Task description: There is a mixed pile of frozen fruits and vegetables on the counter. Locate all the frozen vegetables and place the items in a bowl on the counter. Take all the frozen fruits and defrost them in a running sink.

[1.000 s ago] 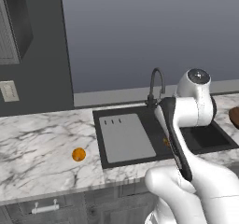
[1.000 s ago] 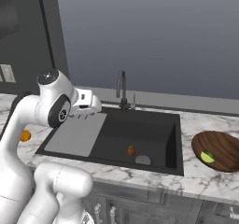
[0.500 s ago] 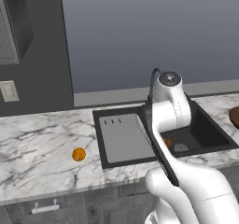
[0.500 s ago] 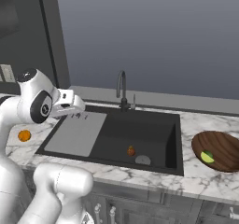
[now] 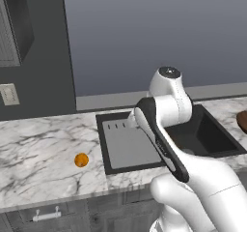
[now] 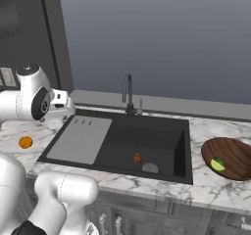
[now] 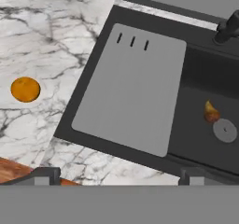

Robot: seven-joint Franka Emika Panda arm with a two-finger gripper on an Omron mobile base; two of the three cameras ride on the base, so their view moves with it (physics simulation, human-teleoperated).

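Orange ball (image 5: pixel 81 160) unmoved (arm swung leftward since).

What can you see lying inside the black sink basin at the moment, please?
Inside the sink lies the brown stemmed fruit on the basin floor, beside the round grey drain. The near wall hides part of the floor in the base views; no water is visible.
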